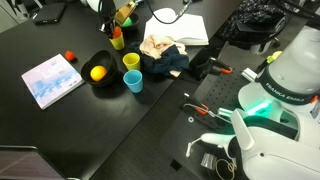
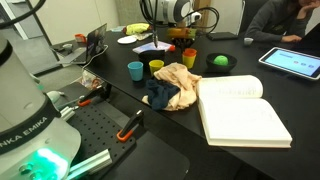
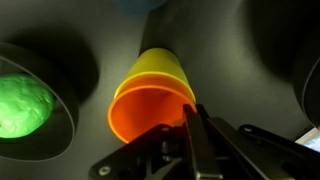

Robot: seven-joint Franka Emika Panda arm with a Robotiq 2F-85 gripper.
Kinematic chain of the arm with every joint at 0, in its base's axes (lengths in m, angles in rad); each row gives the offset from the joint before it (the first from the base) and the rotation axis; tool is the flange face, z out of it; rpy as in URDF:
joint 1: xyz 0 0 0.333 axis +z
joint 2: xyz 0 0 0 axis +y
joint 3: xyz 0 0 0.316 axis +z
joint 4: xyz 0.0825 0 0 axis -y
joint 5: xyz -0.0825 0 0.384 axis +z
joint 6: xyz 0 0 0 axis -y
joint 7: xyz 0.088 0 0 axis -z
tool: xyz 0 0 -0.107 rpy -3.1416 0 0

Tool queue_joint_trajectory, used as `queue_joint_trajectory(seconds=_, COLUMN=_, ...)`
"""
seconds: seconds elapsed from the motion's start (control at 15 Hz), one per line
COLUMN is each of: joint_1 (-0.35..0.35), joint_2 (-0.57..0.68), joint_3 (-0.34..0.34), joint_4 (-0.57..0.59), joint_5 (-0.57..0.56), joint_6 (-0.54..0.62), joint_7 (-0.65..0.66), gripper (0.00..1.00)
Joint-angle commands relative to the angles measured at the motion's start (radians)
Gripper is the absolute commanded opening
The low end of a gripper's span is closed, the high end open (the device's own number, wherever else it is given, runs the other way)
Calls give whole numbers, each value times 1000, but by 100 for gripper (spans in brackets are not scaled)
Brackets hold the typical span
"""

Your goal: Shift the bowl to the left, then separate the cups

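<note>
My gripper (image 3: 195, 128) is shut on the rim of the orange cup (image 3: 145, 115), which fills the wrist view close up. Its outer wall looks yellow, because another cup is nested around it. In both exterior views the gripper (image 1: 120, 25) (image 2: 186, 40) holds this cup (image 1: 118, 40) near the far side of the table. The black bowl (image 1: 108, 82) (image 2: 230, 66) (image 3: 75, 70) holds an orange ball. A yellow cup (image 1: 131, 62) (image 2: 155, 67) and a light blue cup (image 1: 134, 81) (image 2: 135, 70) stand apart beside the bowl.
A pile of cloths (image 1: 160, 52) (image 2: 170, 88) lies next to the cups. An open notebook (image 2: 240, 110) lies beyond it. A light booklet (image 1: 52, 80) is on the bowl's other side. A person sits behind the table (image 2: 285, 20).
</note>
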Motion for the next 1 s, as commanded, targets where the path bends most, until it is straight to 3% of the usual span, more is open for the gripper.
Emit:
queue_joint_trajectory(seconds=0.0, joint_1=7, joint_2=-27, joint_3=-16, joint_4=10, joint_5=-14, joint_6=-59, joint_7=40, gripper=2)
queue_joint_trajectory(seconds=0.93, joint_1=1, joint_2=-258, joint_3=-7, joint_4=-107, joint_5=-42, joint_6=-149, joint_7=14, gripper=3)
